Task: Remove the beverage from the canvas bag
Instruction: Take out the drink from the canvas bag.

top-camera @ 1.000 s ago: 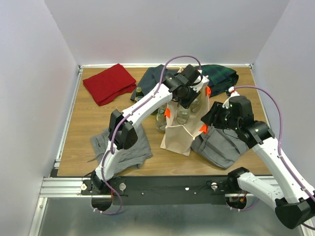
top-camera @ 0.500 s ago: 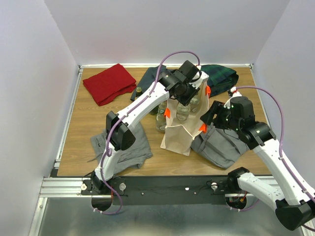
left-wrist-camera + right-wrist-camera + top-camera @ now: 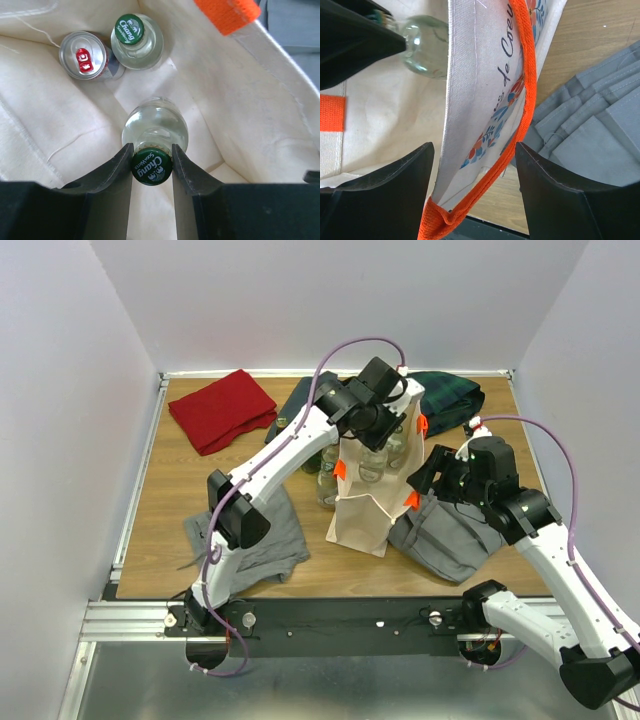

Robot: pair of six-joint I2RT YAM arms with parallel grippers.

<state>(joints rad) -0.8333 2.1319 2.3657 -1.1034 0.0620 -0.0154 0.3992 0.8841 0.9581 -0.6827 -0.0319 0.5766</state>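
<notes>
The left arm point(image 3: 285, 450) is stretched long across the desk point(image 3: 175, 485): elbow low near its base, forearm climbing diagonally, wrist tipped down over the mouth of the canvas bag point(image 3: 362, 515). And look at the left fingers point(image 3: 119, 167): pinched tight on the green cap of the beverage bottle point(image 3: 155, 127), one on each side, right at the top of the neck. That bottle is clear glass, upright, inside the bag and directly below the wrist camera. Deeper in the same bag, a second green-capped bottle point(image 3: 132, 37) and a silver can point(image 3: 82, 55) sit side by side.

Over on the other side, the right arm point(image 3: 560, 550) rises from its base and bends back in toward the bag's right side. The right fingers point(image 3: 412, 172) are spread wide, with the bag's wall and its orange handle point(image 3: 529, 75) between them. Whether either one touches the cloth, I cannot tell. The bag stands upright mid-desk, with grey clothes point(image 3: 455, 535) just beside it on the right.
</notes>
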